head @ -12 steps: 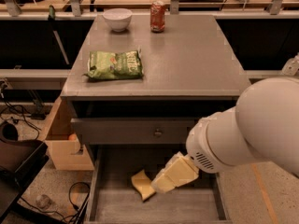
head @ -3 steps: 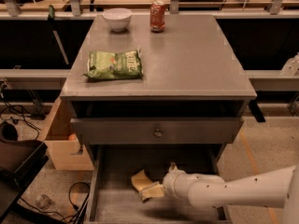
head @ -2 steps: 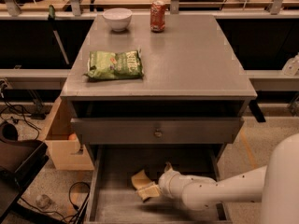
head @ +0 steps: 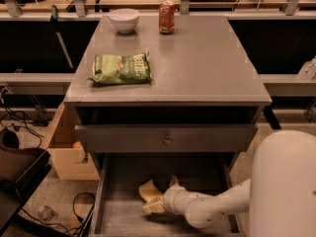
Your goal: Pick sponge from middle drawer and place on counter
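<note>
The sponge [head: 146, 188], small, tan-yellow and curled, lies on the floor of the open middle drawer [head: 123, 216] at the bottom of the cabinet. My gripper [head: 159, 196] reaches into the drawer from the right, down low, right against the sponge's right side. Its pale yellow pads partly hide the sponge's edge. My white arm [head: 286, 181] fills the bottom right. The grey counter [head: 197, 63] is the cabinet top above.
On the counter are a green chip bag [head: 121, 68] at the left, a white bowl [head: 123, 19] and a red soda can [head: 167, 17] at the back. A shut drawer front with a knob [head: 167, 141] overhangs the open drawer. A cardboard box [head: 66, 157] and cables lie on the floor at the left.
My gripper has come down a long way into the drawer, closer against the sponge. The sponge stays in about the same place. My arm's upper part now shows large at the bottom right.
</note>
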You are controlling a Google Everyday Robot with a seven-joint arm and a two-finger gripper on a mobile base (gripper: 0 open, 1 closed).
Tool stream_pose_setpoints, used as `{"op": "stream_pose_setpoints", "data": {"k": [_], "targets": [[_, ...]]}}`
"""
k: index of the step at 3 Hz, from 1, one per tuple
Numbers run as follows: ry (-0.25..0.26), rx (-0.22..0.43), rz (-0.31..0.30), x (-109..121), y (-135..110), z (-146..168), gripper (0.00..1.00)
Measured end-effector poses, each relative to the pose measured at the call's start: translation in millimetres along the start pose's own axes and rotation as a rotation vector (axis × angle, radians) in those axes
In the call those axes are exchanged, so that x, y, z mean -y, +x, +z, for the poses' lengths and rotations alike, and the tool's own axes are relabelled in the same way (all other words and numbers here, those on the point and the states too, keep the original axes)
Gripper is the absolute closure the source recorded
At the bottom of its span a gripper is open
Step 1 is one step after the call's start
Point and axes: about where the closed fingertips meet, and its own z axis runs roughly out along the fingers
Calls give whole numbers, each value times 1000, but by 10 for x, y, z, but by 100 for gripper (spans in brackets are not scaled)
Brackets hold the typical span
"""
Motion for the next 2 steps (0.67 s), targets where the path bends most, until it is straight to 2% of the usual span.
{"op": "stream_pose_setpoints", "data": {"k": [1,2], "targets": [[5,10,-19,-197,29,-23,0],[3,-3,-36,-444,78,-10,13]]}}
